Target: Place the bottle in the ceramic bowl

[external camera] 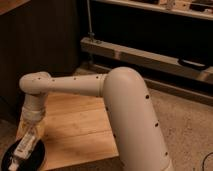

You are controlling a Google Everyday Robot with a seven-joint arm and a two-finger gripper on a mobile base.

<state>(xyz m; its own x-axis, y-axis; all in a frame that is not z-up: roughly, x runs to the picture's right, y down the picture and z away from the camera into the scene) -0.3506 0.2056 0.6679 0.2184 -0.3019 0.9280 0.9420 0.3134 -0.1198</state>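
The small white bottle (21, 149) with a printed label hangs tilted over the glossy black ceramic bowl (38, 159), which sits at the front left corner of the wooden table. Its lower end is inside the bowl's rim; I cannot tell whether it touches the bowl. My gripper (31, 135) points down from the white arm's wrist, directly above the bowl's far side. It is shut on the bottle's upper end.
The light wooden table (85, 130) lies under the arm. My thick white arm (125, 105) crosses it from the right. A dark wall stands behind and left. A metal shelf rail (150, 57) runs along the back, above speckled floor (190, 130).
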